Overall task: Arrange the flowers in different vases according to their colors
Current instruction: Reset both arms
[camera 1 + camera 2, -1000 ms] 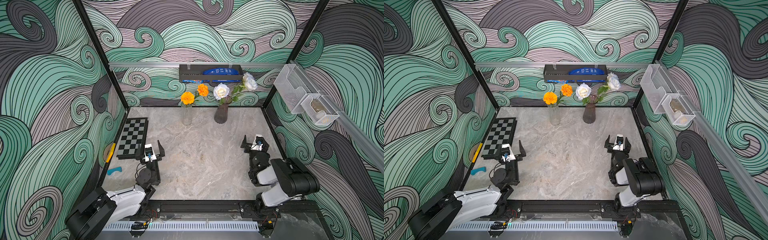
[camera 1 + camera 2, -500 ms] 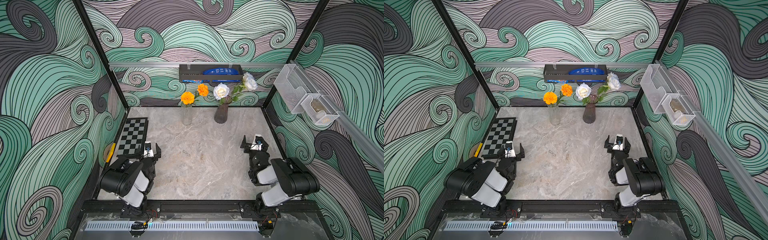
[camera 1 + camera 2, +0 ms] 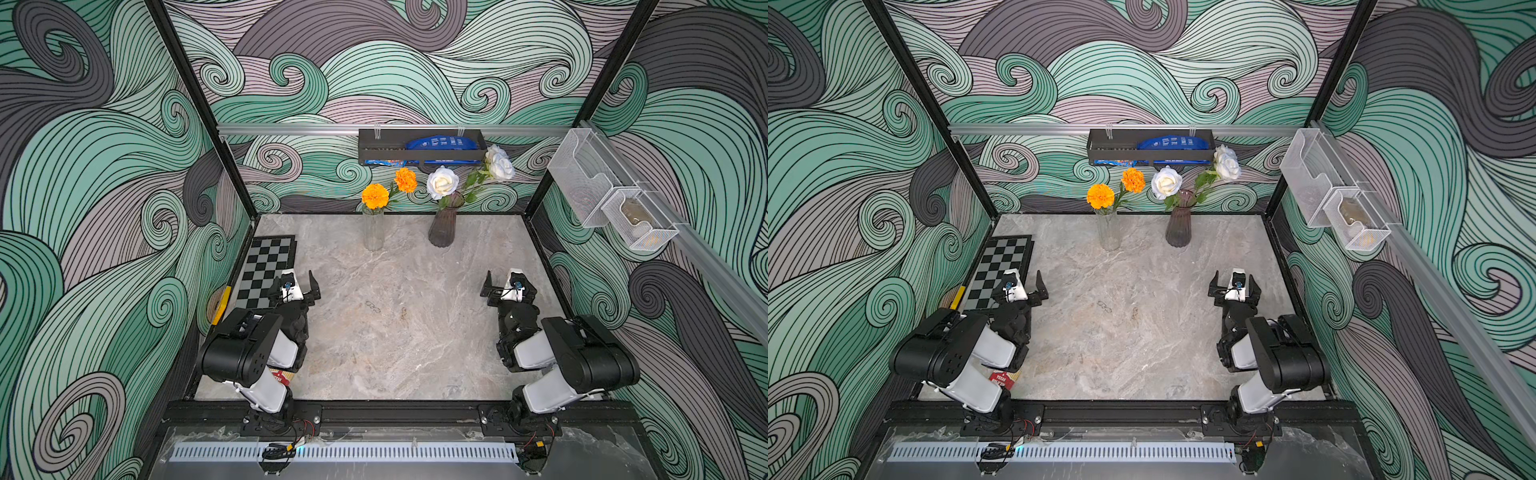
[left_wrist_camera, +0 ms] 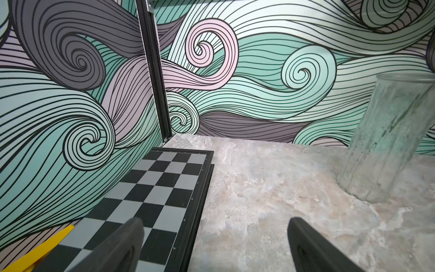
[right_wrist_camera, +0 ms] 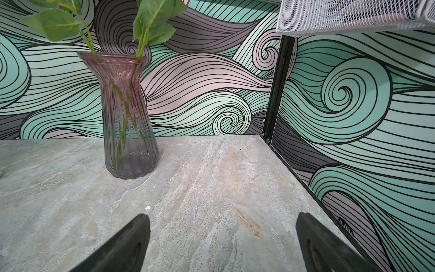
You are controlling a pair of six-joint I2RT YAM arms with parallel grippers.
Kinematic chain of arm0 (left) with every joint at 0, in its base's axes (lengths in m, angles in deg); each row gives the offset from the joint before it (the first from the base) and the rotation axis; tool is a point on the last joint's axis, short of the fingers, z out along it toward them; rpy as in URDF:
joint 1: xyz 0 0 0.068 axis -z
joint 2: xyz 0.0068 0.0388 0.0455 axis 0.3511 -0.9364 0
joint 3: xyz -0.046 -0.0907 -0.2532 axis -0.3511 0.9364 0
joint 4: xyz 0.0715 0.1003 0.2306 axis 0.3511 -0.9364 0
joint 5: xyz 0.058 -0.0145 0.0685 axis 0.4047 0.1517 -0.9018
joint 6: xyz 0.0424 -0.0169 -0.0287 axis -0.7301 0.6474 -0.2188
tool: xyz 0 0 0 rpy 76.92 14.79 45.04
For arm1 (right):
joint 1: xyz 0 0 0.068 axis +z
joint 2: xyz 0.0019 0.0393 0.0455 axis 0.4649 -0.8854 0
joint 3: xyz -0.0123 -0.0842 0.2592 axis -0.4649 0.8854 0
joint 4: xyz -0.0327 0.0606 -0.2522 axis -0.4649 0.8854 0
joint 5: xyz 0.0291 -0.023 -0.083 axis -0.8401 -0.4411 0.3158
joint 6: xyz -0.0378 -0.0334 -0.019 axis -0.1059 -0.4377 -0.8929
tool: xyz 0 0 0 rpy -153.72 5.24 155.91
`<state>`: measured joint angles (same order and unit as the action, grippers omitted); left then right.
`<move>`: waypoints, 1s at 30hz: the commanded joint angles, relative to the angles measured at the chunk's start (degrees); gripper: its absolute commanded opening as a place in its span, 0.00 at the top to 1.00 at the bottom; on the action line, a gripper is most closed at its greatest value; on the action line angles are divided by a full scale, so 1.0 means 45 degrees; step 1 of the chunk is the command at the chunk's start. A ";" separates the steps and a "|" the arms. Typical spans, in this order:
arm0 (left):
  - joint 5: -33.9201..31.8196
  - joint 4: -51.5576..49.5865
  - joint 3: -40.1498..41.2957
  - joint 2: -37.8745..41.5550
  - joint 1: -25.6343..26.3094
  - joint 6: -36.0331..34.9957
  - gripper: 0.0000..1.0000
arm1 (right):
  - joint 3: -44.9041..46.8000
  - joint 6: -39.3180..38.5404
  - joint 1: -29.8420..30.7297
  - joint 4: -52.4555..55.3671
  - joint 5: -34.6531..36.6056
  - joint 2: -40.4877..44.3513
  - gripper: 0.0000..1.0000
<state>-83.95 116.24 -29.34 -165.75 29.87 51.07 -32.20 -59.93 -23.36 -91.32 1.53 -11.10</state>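
Note:
Two orange flowers (image 3: pixel 375 195) (image 3: pixel 1100 196) stand in the clear vase (image 3: pixel 374 230) (image 3: pixel 1108 232) at the back of the table. To its right, the white roses (image 3: pixel 443 183) (image 3: pixel 1166 183) stand in the purple ribbed vase (image 3: pixel 442 228) (image 3: pixel 1178 226). The left wrist view shows the clear vase (image 4: pixel 386 141), the right wrist view the purple vase (image 5: pixel 128 122) with green leaves (image 5: pixel 150 21). My left gripper (image 3: pixel 296 284) (image 3: pixel 1020 287) (image 4: pixel 215 221) is open and empty by the chessboard's near corner. The right gripper (image 3: pixel 509 283) (image 3: pixel 1235 285) (image 5: pixel 222 217) is open and empty near the right wall, well short of the vases.
A chessboard (image 3: pixel 266 266) (image 4: pixel 162 186) lies along the left wall with a yellow strip (image 3: pixel 220 305) beside it. A black shelf (image 3: pixel 419 149) hangs on the back wall. Mesh baskets (image 3: pixel 602 195) (image 5: pixel 353 14) hang on the right wall. A red-labelled packet (image 3: pixel 280 377) lies under the left arm.
The left arm has swung from a low, stretched-out pose into a folded one, with its gripper staying near the chessboard. The right arm, the flowers and the vases have not moved.

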 commanded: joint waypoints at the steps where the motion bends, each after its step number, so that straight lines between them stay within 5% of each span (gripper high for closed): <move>1: 0.0361 -0.0593 -0.0192 0.0192 -0.0192 0.0396 0.02 | -0.0114 0.0135 -0.0085 -0.0097 -0.0046 0.0104 0.00; 30: 0.0490 -0.0649 -0.0193 0.0228 -0.0255 0.0445 0.01 | -0.0617 0.0512 -0.0652 0.1063 -0.1100 0.0217 0.00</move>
